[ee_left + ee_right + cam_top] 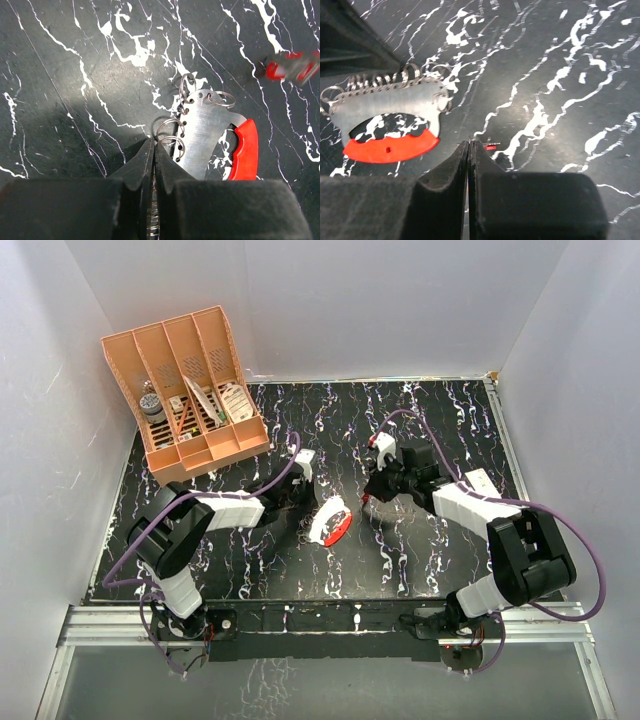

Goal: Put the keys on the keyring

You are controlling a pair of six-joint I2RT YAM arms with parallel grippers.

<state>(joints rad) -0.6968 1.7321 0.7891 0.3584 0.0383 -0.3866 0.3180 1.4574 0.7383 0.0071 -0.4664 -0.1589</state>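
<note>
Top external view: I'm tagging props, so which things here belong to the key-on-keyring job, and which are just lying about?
Job in hand:
- keyring
- small red key

Lying about:
- orange organiser
- oddments stored in its slots

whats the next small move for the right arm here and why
Probably ease the right gripper toward the keyring: it looks shut on the key, apart from the rings, while the left gripper is shut at their edge.
</note>
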